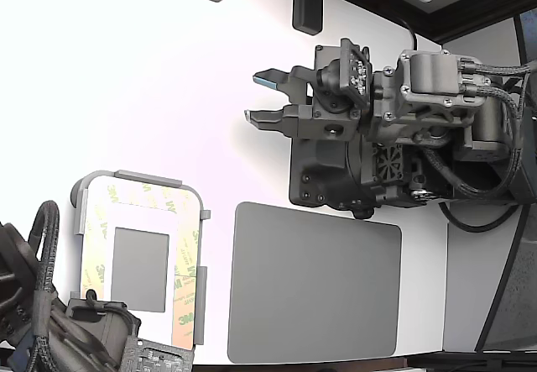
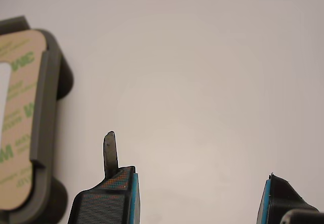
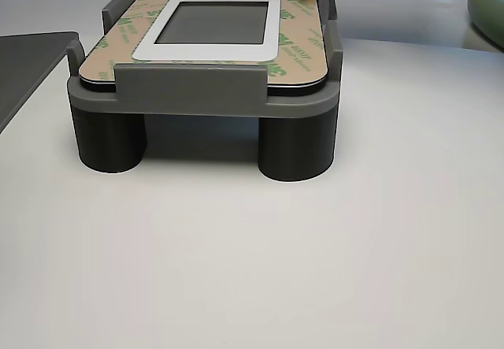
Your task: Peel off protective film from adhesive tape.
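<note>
A white round-cornered plate [image 3: 206, 50] with a small grey rectangle [image 1: 140, 269] lies in a grey raised fixture [image 3: 203, 90] at the exterior view's lower left. The protective film [image 1: 185, 290], tan with green 3M logos, covers the border all round [image 3: 304, 43], so the adhesive tape beneath it is hidden. My gripper [image 1: 258, 97] hovers over bare white table to the upper right of the plate in the exterior view, well apart from it. It is open with nothing between its fingertips. In the wrist view the gripper [image 2: 197, 199] faces the table, with the film [image 2: 17, 118] at the frame's edge.
A large dark grey mat [image 1: 315, 281] lies between the fixture and my arm's base. A second dark arm with cables [image 1: 50, 330] sits at the fixture's lower end in the exterior view. Dark posts [image 1: 306, 7] stand at the table's far edge.
</note>
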{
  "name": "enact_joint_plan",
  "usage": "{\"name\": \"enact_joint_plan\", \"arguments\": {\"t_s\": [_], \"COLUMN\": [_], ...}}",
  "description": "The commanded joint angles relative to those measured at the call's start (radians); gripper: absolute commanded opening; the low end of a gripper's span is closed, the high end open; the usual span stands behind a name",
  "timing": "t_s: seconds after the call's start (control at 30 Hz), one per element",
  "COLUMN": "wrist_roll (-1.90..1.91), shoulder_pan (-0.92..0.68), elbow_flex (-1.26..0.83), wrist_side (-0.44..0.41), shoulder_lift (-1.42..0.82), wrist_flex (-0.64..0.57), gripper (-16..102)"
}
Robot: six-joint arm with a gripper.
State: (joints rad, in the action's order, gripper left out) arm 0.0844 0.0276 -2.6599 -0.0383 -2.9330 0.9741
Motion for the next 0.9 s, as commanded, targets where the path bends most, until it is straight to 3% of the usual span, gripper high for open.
{"name": "enact_joint_plan", "arguments": {"t_s": [0.0, 0.43, 0.67, 0.87], "wrist_roll": [-1.413, -1.499, -1.824, -2.077], "shoulder_pan": [-0.17, -0.17, -0.17, -0.17], "elbow_flex": [-0.015, -0.015, -0.015, -0.014], "wrist_side": [-0.209, -0.198, -0.146, -0.037], "shoulder_lift": [0.1, 0.097, 0.144, 0.279], "wrist_flex": [-0.135, -0.163, -0.287, -0.503], "gripper": [-10, -10, -10, -10]}}
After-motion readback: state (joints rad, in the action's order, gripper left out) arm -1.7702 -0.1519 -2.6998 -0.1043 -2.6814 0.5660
